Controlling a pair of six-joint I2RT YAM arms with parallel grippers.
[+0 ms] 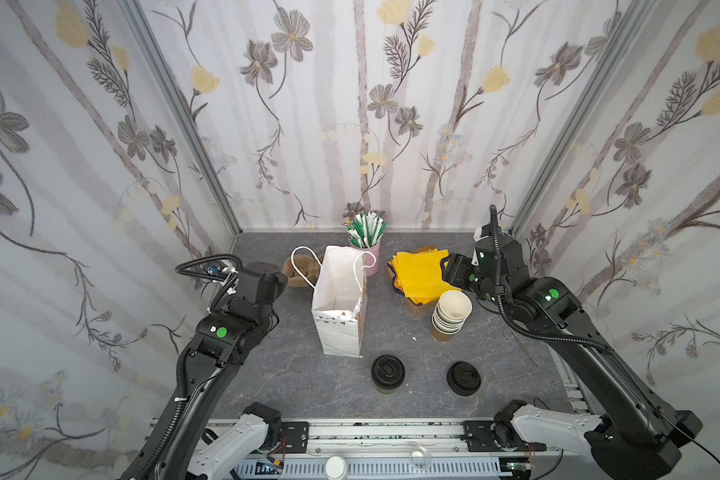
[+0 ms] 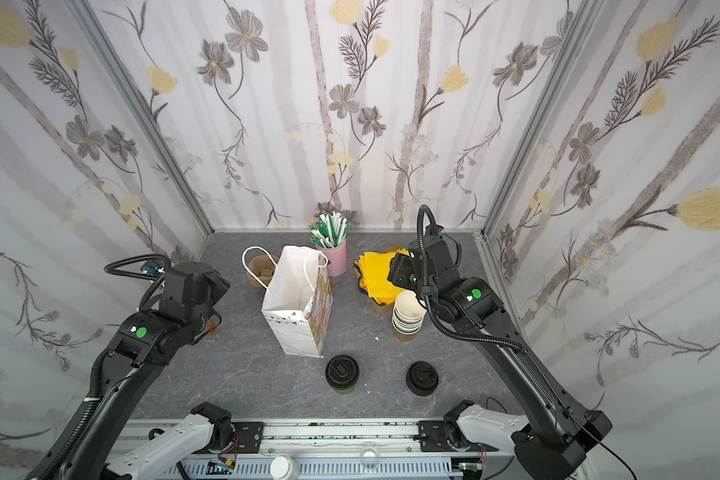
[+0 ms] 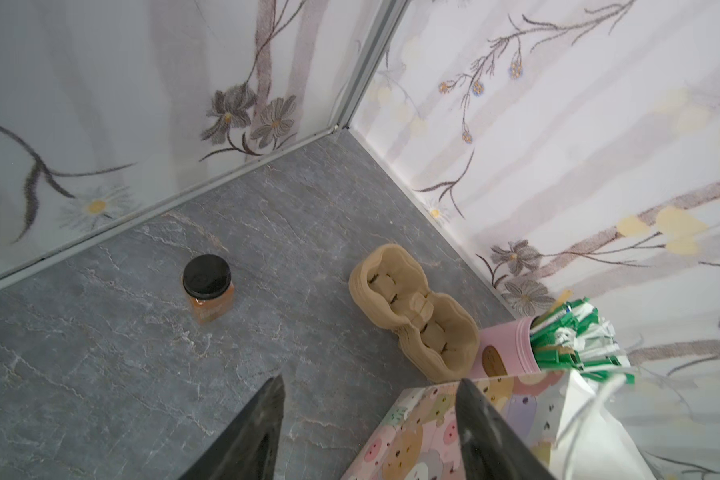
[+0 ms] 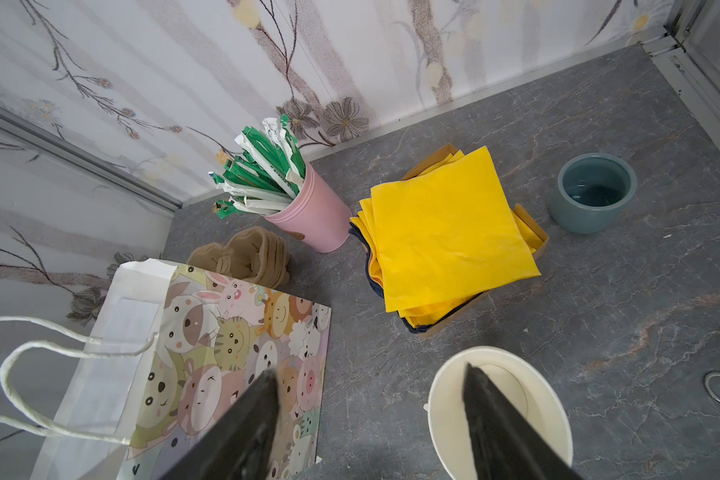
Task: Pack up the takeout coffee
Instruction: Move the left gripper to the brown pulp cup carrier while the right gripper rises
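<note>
The left gripper (image 3: 371, 380) has its jaws parted with nothing between them, hanging over bare table beside the paper bag. The right gripper (image 4: 368, 370) is likewise parted and empty, poised above the gap between the bag and the stack of lidless cups (image 4: 499, 411).

The grey marbled table (image 1: 292, 374) carries everything. The paper bag (image 1: 337, 336) stands upright and open-mouthed near the middle, white inside, with cartoon animals printed on its side and its cord handles splayed. To its right lies a pile of yellow napkins (image 1: 416, 274) in a cardboard tray. In front of the napkins stands the cup stack.

The takeout coffee (image 1: 387, 374) stands upright on the table near the front edge, just in front of the bag's near right corner, clear of both grippers; both top views show it (image 2: 341, 372). A low pile of black lids (image 1: 463, 378) sits to its right, apart from it.
</note>
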